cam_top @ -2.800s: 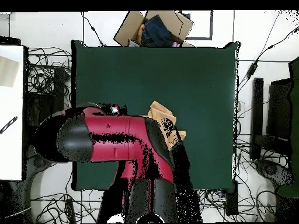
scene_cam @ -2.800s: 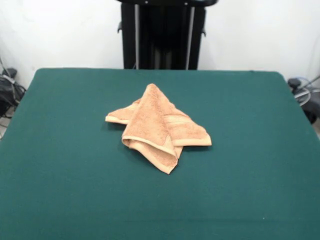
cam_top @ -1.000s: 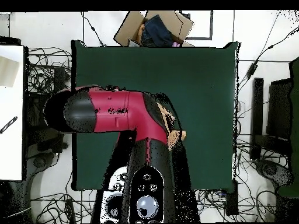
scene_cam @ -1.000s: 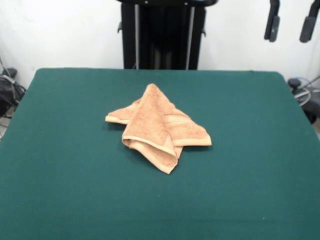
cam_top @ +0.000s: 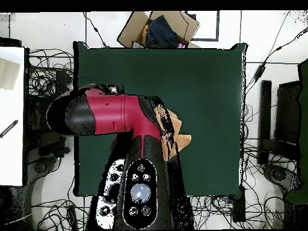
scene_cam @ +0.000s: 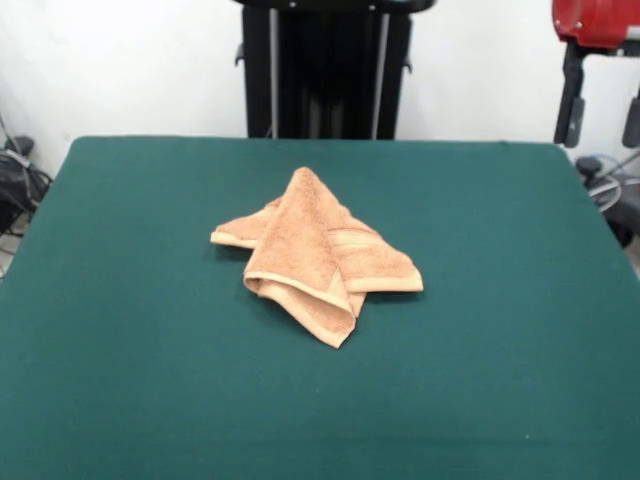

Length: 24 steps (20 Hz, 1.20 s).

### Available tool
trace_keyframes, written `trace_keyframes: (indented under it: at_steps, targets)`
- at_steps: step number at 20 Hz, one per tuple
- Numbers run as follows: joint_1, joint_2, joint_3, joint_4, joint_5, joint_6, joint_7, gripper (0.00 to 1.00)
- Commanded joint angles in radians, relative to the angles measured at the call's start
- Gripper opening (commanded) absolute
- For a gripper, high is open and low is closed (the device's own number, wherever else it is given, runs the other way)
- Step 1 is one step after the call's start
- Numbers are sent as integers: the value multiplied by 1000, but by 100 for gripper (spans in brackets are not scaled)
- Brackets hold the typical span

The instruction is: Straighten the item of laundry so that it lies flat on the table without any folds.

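Observation:
The light orange-tan towel [scene_cam: 315,255] lies bunched in the middle of the dark green table [scene_cam: 120,330]. It is folded over itself into a peaked heap, with one corner pointing to the near edge and another flap sticking out to the left. A woven band shows on its right flap. In the overhead view only a strip of the towel [cam_top: 173,129] shows beside the red and black arm [cam_top: 114,114], which hides the rest. A red part of the arm [scene_cam: 595,20] shows at the top right of the front view. The gripper's fingers show below it.
The black pedestal [scene_cam: 325,65] stands behind the table's far edge. In the overhead view a cardboard box [cam_top: 159,29] sits beyond the table's top edge, a white surface [cam_top: 12,114] lies at the left, and cables run round the table.

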Motion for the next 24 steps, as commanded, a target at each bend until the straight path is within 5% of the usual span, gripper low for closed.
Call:
trace_keyframes:
  at_steps: [1,24]
  targets:
    - [3,22,-24,142,-22,-48,201,100]
    - [-129,-34,87,233,-8,-86,84,100]
